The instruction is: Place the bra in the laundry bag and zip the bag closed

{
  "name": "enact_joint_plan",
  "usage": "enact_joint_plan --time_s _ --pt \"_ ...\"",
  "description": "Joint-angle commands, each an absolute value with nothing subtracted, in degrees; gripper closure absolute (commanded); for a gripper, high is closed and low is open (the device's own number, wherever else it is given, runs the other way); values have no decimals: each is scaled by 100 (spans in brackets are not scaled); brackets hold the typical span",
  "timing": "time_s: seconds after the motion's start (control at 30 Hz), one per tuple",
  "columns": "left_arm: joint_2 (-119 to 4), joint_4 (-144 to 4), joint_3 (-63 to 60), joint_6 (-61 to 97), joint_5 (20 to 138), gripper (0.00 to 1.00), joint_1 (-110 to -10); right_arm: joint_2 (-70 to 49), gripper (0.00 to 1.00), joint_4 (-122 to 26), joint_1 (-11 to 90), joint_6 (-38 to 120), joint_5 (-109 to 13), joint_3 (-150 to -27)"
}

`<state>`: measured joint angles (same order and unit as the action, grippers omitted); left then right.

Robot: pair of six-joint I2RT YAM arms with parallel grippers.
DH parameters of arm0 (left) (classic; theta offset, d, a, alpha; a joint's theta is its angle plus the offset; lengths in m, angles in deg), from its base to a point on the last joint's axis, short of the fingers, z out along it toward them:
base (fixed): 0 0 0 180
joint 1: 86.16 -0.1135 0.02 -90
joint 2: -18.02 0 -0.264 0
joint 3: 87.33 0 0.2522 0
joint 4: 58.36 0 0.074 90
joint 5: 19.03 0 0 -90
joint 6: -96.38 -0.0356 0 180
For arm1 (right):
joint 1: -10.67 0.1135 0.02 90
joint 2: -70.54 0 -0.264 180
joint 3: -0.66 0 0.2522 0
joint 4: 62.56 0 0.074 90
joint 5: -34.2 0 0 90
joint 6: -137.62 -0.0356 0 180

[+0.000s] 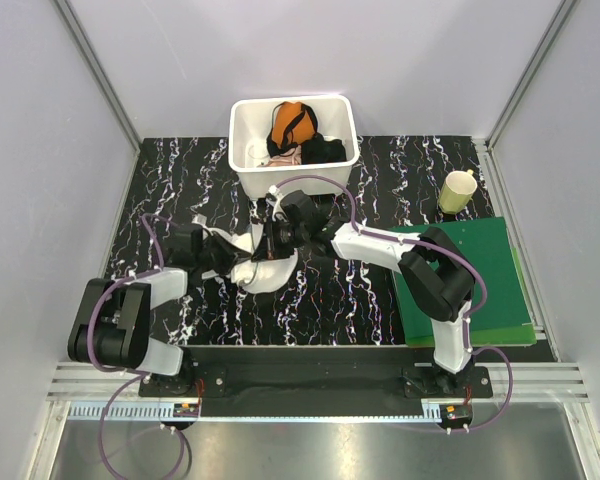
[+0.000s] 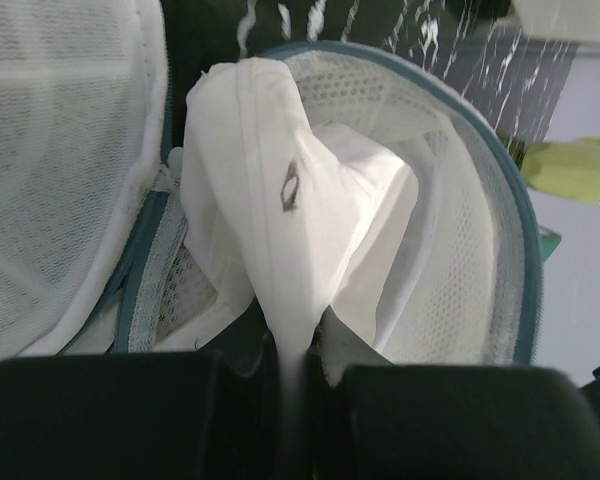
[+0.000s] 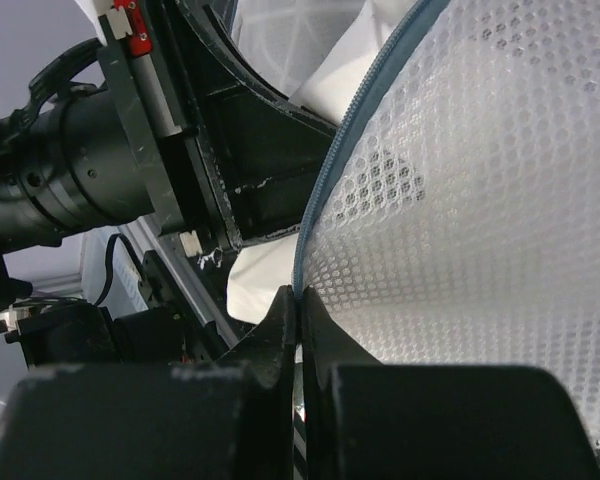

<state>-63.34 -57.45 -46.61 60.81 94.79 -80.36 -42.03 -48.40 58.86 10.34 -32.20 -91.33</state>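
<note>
The laundry bag (image 1: 272, 276), a white round mesh case with a blue zip rim, lies open at the table's middle. In the left wrist view its rim (image 2: 501, 205) curves round the white bra (image 2: 280, 200), and its open lid (image 2: 60, 150) stands to the left. My left gripper (image 2: 298, 345) is shut on a fold of the bra and holds it in the bag's opening; it also shows in the top view (image 1: 238, 256). My right gripper (image 3: 298, 300) is shut on the bag's blue rim beside the mesh wall (image 3: 480, 200); in the top view (image 1: 272, 238) it sits over the bag's middle, close by the left gripper.
A white tub (image 1: 244, 160) with an orange garment (image 1: 292, 122) and a black garment (image 1: 323, 150) stands just behind the grippers. A yellow-green cup (image 1: 457, 190) and a green mat (image 1: 480, 270) lie to the right. The left arm's body (image 3: 90, 160) is close beside my right gripper.
</note>
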Motion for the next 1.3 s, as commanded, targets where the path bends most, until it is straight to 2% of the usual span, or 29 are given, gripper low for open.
enact_joint_plan --time_s 0.0,0.23,0.33,0.43,0.47,0.5,0.57,0.6,0.67,0.73,0.83,1.0,1.1,1.27 --pt "-6346 -5182 -4623 5929 8970 100 -7790 -3950 100 -4485 5936 1299 -3364 -9334" --pt "-6416 -5864 -4404 5499 8847 100 -7711 -3968 100 -4362 5936 1369 -3409 -9247" --pt "-6564 -6639 -4017 5165 8495 92 -7570 -3959 100 -4362 5910 1396 -3426 -9229" --pt "-6574 -6702 -3999 5129 8539 82 -7561 -3950 100 -4344 5875 1404 -3409 -9202" --pt "-6565 -6746 -3982 5103 8513 77 -7553 -3924 100 -4344 5849 1396 -3400 -9194" --pt "-6556 -6834 -3947 5041 8460 66 -7552 -3915 100 -4344 5848 1404 -3409 -9176" --pt "-6443 -7194 -3797 4927 8329 59 -7561 -3845 100 -4335 5805 1404 -3400 -9106" --pt "-6355 -7343 -3762 4857 8258 49 -7553 -3836 100 -4353 5796 1404 -3409 -9088" --pt "-6030 -7695 -3709 4769 8074 40 -7561 -3792 100 -4353 5778 1431 -3409 -9027" --pt "-5636 -8080 -3657 4681 7925 22 -7561 -3774 100 -4353 5761 1448 -3383 -8983" --pt "-5056 -8651 -3604 4523 7679 1 -7570 -3765 100 -4353 5725 1475 -3365 -8912" --pt "-4081 -9943 -3542 4224 7344 1 -7999 -3774 100 -4353 5717 1589 -3224 -8903" --pt "-3719 -10462 -3630 4153 7115 1 -8789 -3792 100 -4318 5725 1677 -3119 -8956" --pt "-4120 -10745 -3498 4880 6833 6 -9819 -3879 96 -4283 5725 1817 -3040 -9026"
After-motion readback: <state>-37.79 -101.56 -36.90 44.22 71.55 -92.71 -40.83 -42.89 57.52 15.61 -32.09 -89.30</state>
